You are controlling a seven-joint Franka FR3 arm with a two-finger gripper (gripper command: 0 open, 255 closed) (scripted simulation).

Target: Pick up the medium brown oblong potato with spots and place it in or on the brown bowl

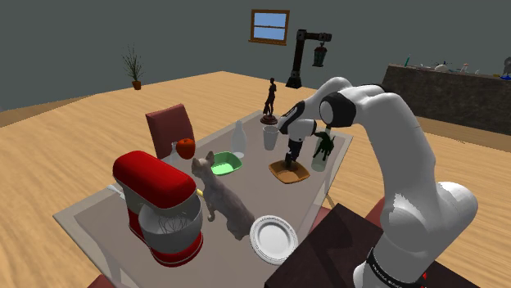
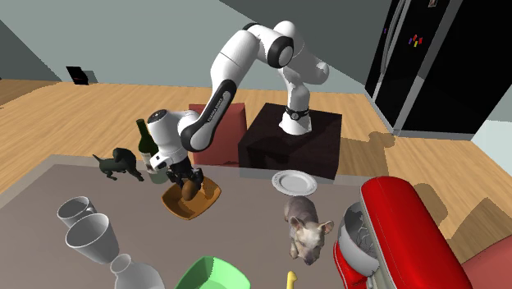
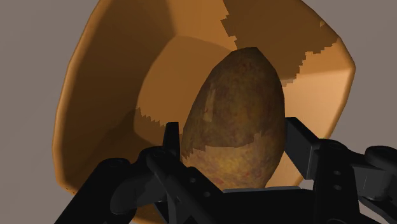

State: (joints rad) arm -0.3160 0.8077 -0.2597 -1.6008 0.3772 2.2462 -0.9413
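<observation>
A brown spotted oblong potato [image 3: 235,121] sits between my gripper's [image 3: 232,143] two black fingers, which clasp its sides. It hangs just inside the brown bowl [image 3: 121,83], whose floor lies right behind it. In the shoulder view the gripper [image 1: 292,157] points down into the bowl [image 1: 287,173] at the table's far side. The second exterior view has the gripper [image 2: 189,184] and potato [image 2: 190,190] low over the bowl [image 2: 174,205], near the table edge closest to the stand.
Around the bowl stand a dark dog figurine [image 1: 325,147], a glass [image 1: 270,137], a bottle [image 1: 238,137] and a green bowl [image 1: 225,166]. Nearer are a grey cat figure [image 1: 223,198], a white plate [image 1: 273,237] and a red stand mixer [image 1: 160,204].
</observation>
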